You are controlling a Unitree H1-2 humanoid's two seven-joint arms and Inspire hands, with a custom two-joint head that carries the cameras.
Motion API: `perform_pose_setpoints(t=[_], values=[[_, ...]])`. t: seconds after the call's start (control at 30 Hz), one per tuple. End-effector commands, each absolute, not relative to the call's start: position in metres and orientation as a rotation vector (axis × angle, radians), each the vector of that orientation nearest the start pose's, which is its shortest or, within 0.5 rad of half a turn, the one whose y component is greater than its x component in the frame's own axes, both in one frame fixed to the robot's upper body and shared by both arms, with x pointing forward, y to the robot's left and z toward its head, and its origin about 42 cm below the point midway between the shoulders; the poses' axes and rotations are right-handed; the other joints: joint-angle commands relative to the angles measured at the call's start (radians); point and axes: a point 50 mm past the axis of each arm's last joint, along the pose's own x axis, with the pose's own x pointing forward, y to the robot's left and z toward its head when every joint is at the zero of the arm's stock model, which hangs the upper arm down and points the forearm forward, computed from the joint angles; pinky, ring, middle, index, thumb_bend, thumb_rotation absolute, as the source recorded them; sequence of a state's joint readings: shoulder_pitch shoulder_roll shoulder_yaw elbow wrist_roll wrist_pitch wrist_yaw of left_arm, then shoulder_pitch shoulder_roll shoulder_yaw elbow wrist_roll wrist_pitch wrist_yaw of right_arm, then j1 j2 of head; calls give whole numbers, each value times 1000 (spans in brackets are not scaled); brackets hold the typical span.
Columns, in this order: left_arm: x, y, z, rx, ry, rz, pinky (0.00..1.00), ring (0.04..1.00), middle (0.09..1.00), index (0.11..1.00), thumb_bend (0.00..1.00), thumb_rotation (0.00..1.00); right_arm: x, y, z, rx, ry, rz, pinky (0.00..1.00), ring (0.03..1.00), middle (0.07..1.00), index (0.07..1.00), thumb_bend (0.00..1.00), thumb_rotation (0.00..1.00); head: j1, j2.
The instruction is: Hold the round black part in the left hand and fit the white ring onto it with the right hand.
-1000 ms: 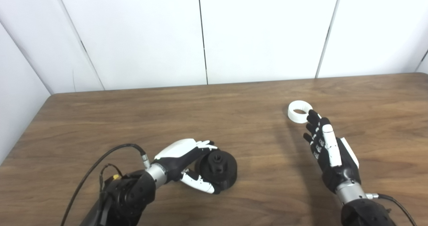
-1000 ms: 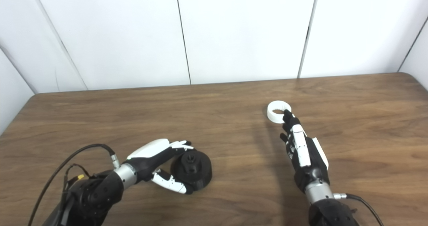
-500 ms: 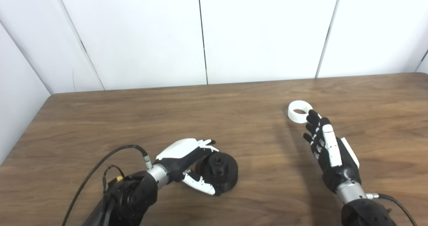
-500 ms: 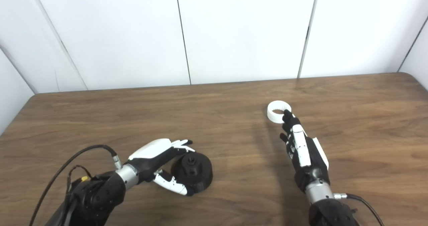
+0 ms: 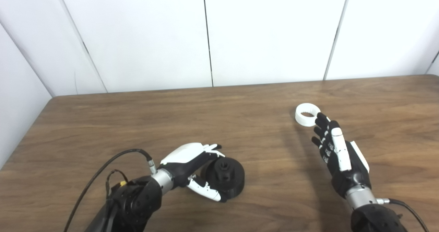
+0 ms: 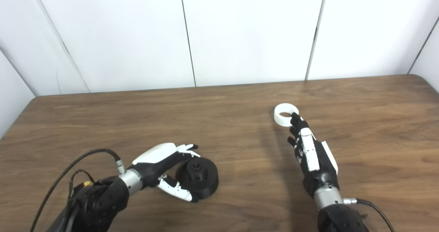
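Note:
The round black part (image 5: 226,176) lies on the wooden table near the front left. My left hand (image 5: 188,160) is cupped around its left side, fingers spread over its far edge and thumb along its near edge. The hand is open and the part rests on the table. The white ring (image 5: 306,114) lies flat on the table at the right. My right hand (image 5: 337,154) is open with fingers stretched out straight. Its fingertips (image 5: 320,117) reach the ring's near right edge; I cannot tell whether they touch it.
The brown wooden table (image 5: 240,122) ends at a white panelled wall at the back, and its left edge (image 5: 20,136) shows. A black cable (image 5: 109,160) loops from my left wrist over the table's front left.
My left hand and the black part have hardly moved. My right hand and the white ring have hardly moved.

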State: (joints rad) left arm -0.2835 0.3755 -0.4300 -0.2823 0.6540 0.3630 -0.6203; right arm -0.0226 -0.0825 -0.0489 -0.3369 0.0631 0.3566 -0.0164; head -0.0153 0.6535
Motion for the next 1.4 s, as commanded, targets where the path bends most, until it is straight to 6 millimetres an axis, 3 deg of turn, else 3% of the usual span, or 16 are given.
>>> perform_pose_setpoints(t=[0.0, 0.03, 0.13, 0.33, 0.5, 0.7, 0.8, 1.03, 1.37], values=[[325, 181, 195, 1087, 2, -719, 983, 1000, 1000, 797, 971, 395, 294, -246, 194, -166, -129, -76, 838, 933, 934, 905, 515, 718, -2, 0], [325, 181, 194, 1088, 1, -719, 981, 1000, 1000, 797, 971, 395, 298, -248, 200, -254, -150, -100, 810, 912, 919, 882, 553, 635, -2, -1], [325, 181, 194, 1091, 5, -719, 987, 1000, 1000, 800, 974, 404, 311, -255, 216, -482, -217, -149, 867, 881, 874, 820, 669, 418, -4, -3], [326, 180, 193, 1094, -6, -720, 978, 1000, 1000, 802, 973, 409, 338, -270, 246, -745, -280, -199, 875, 905, 892, 785, 781, 340, -10, -7], [326, 180, 192, 1082, -5, -715, 976, 1000, 1000, 798, 972, 395, 363, -281, 269, -844, -260, -195, 895, 931, 907, 774, 831, 304, -10, -8], [326, 180, 191, 1081, -9, -715, 970, 1000, 1000, 800, 973, 402, 391, -284, 278, -888, -245, -159, 880, 949, 909, 738, 869, 270, -19, -11], [326, 180, 190, 1080, -5, -713, 968, 1000, 1000, 798, 976, 399, 403, -284, 278, -906, -228, -138, 874, 956, 905, 718, 892, 230, -19, -13], [327, 179, 190, 1076, -9, -709, 972, 1000, 1000, 798, 979, 401, 433, -285, 269, -1013, -155, -86, 937, 995, 937, 684, 907, 278, -29, -21], [327, 179, 190, 1074, -15, -711, 979, 1000, 1000, 796, 980, 418, 453, -288, 264, -1131, -104, 8, 1000, 1000, 958, 677, 914, 263, -29, -25]])
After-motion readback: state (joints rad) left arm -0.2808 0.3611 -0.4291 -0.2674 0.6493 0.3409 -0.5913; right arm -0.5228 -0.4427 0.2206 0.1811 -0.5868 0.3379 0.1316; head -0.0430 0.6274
